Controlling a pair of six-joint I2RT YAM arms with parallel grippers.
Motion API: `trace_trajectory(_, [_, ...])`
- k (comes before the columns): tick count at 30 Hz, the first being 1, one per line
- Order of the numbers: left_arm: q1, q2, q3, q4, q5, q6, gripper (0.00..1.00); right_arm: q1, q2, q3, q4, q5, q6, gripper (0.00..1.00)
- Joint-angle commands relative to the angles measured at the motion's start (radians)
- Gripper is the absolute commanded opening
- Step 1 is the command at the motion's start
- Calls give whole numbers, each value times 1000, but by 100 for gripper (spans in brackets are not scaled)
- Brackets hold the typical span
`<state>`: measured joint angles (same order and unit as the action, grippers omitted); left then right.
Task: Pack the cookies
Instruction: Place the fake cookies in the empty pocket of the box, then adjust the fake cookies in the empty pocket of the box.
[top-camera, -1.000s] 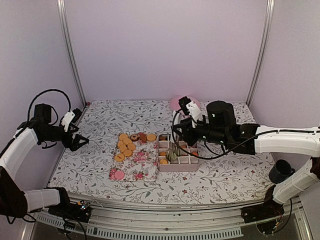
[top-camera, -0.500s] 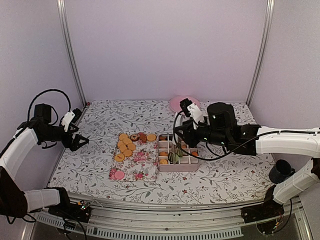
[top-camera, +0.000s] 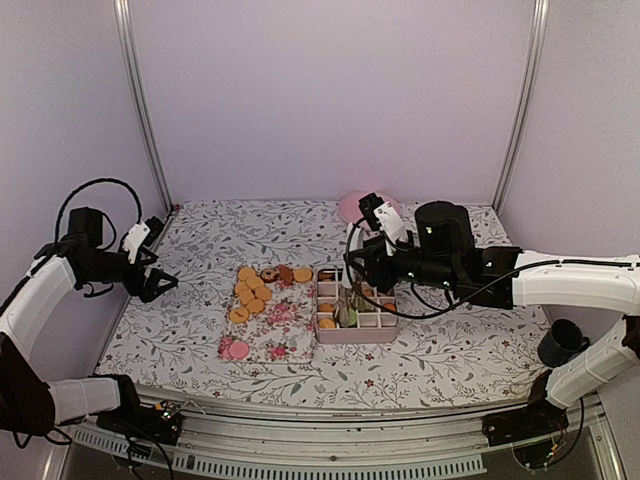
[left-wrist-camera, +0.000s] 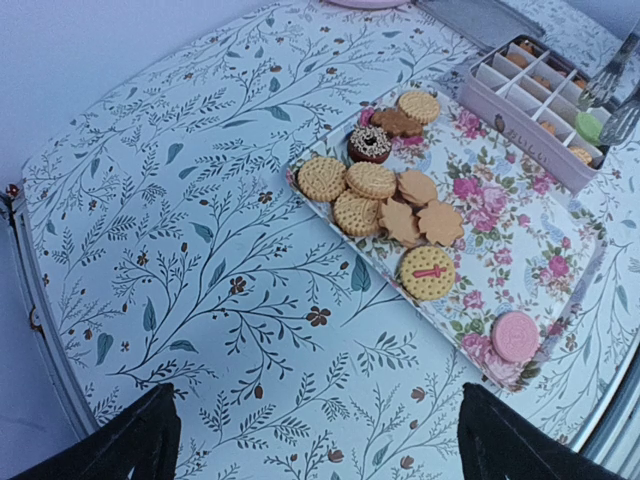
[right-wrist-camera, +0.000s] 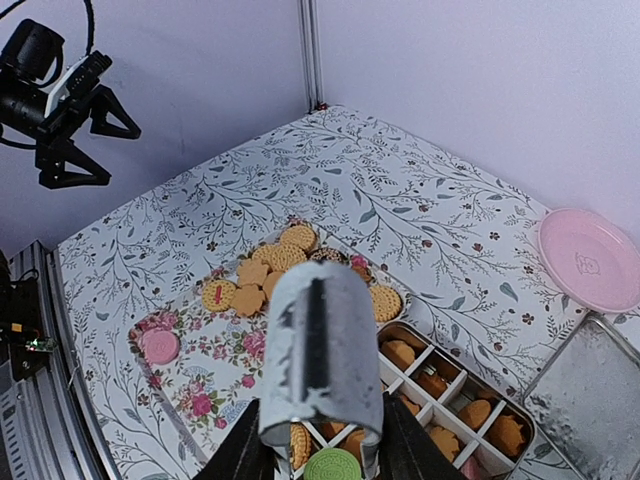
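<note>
Cookies lie in a loose cluster on a flowered tray that sits just left of a pink divided box in the top view. They are mostly golden-orange, with a dark one at the far end, and a pink one sits at the tray corner farthest from the box. More orange cookies fill the box's cells. The right gripper hangs over the box with a green cookie below it. The left gripper is well left of the box, off the tray. A pink plate lies behind the box.

In the left wrist view the left gripper has its fingertips spread wide and holds nothing. Towards the box, the tray carries ridged round golden biscuits, leaf-shaped orange ones, a dark brown ring with sprinkles, a golden round with a red mark and one pink disc. The box lies beyond the tray.

In the right wrist view the right gripper points down into the box, one finger on each side of a grey metal tool, with the flat round green cookie below. The pads do not press the cookie. Orange cookies lie in the cells beside it, and the tray's cluster lies beyond the box.
</note>
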<state>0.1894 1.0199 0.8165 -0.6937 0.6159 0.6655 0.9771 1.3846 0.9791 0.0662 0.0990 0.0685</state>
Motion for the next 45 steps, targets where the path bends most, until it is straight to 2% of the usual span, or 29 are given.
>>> trace_trajectory(1, [7, -13, 18, -1, 2, 10, 97, -8, -33, 35, 22, 4, 13, 36])
trace_trajectory(15, [7, -7, 32, -7, 3, 9, 97, -70, 0, 35, 33, -75, 18, 33])
trace_trajectory(24, [7, -1, 33, -9, 5, 12, 97, -92, 55, 49, -15, -188, -6, 32])
trace_trajectory(33, [7, -3, 33, -10, 5, 11, 97, -116, 58, 38, -34, -193, -31, 29])
trace_trajectory(45, [6, -7, 37, -18, 2, 11, 97, -166, 93, 46, -53, -397, -84, 30])
